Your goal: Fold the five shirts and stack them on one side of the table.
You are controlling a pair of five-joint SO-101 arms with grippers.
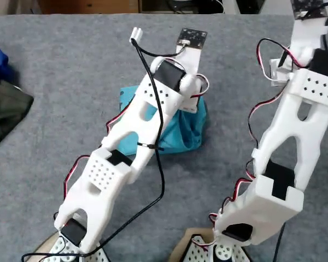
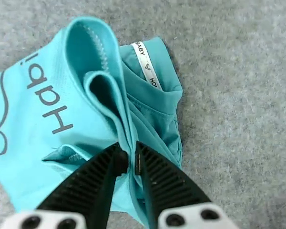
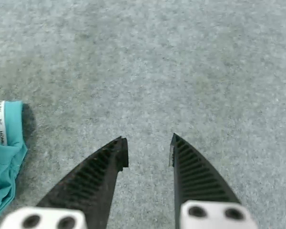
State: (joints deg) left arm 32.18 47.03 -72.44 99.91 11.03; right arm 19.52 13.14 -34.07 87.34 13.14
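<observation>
left gripper point(image 2: 130, 160): bites down on an upright ridge of the crumpled teal fabric shirt with dark grey lettering point(image 2: 38, 152), black ribbed fingers point(image 2: 102, 176) pressed together with just the cloth between the tips. holds that fold raised above the rest of the garment, which lies bunched on the grey felt-like table cover point(image 2: 238, 95).

teal shirt: sits near the middle of the table in the high view point(image 1: 183, 134), partly under the white left arm point(image 1: 136, 125). shows a white woven neck label point(image 2: 148, 67) at the open collar, facing up toward the left wrist camera. lies loosely rumpled, with the lettered front spread to one side of the pinched fold.

right gripper point(image 3: 148, 150): hangs over bare grey cover with its fingers clearly apart, grasps nothing. stands off to one side of the shirt, an edge of teal cloth point(image 3: 5, 157) lying near it but not touching.

dark heap of green and blue clothes point(image 1: 3, 103): lies at the left edge of the table in the high view, well apart from the teal shirt and from both arms.
</observation>
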